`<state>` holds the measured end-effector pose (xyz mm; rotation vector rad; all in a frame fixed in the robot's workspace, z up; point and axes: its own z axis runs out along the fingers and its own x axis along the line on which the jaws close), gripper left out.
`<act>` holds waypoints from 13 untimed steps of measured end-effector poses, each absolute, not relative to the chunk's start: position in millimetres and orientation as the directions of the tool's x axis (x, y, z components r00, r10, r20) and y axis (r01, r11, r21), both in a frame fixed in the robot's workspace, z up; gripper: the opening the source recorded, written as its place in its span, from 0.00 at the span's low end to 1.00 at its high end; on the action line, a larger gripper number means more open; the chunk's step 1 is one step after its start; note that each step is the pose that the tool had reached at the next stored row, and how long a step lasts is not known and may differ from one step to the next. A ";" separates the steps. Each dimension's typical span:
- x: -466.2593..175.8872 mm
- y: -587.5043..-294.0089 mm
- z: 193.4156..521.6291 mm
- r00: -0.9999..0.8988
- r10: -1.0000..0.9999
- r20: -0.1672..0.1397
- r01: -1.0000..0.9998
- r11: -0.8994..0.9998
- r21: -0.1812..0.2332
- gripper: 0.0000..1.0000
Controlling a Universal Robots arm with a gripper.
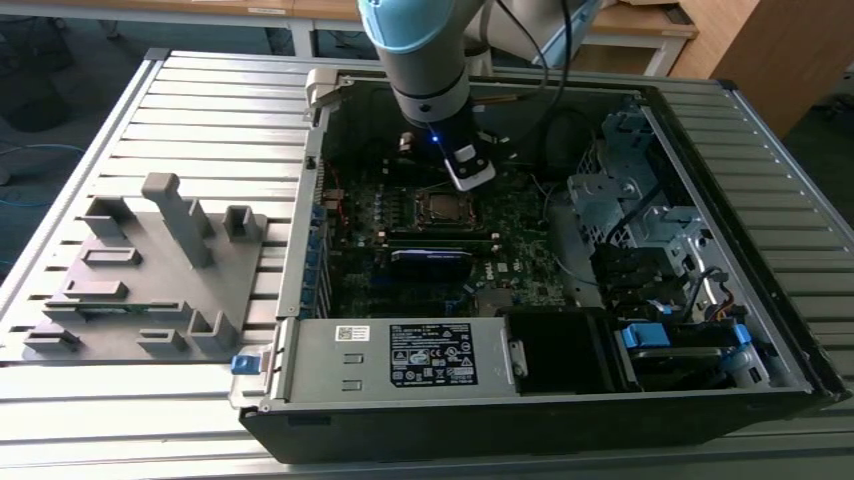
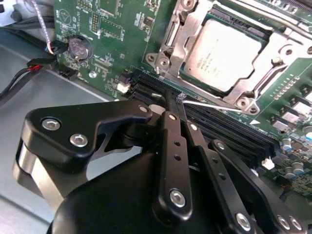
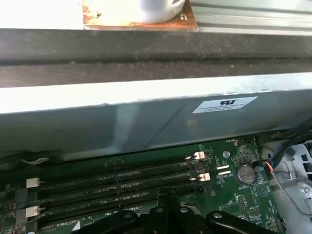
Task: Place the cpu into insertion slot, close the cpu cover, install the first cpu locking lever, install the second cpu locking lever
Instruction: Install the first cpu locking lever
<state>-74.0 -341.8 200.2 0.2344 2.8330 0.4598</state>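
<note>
Exterior cam sat high, angled down over the whole open computer case (image 1: 534,425) on the tabletop (image 1: 214,110), mid range. Second wrist cam looked close past my end effector (image 2: 169,105) onto the cpu (image 2: 225,54). First wrist cam looked low toward the case wall (image 3: 146,117). Both wrist views shared the memory slots (image 2: 219,126) (image 3: 122,180) and the coin cell (image 2: 79,48) (image 3: 245,173).

You can't read any of the print clearly. In the exterior view, a black-and-white label (image 1: 431,353) sits on the power supply (image 1: 334,375), at six o'clock from the cpu (image 1: 439,207). In the first wrist view, a white sticker (image 3: 224,104) marks the case wall (image 3: 146,122). In the second wrist view, faint print crosses the cpu's face.
</note>
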 end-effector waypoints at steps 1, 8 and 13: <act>-75.0 -341.8 199.9 -0.951 0.199 -0.235 0.114 0.936 0.332 0.10; -83.4 -341.8 197.0 -0.945 0.201 -0.259 0.106 0.935 0.339 0.10; -85.2 -341.9 194.9 -0.940 0.201 -0.275 0.100 0.934 0.343 0.10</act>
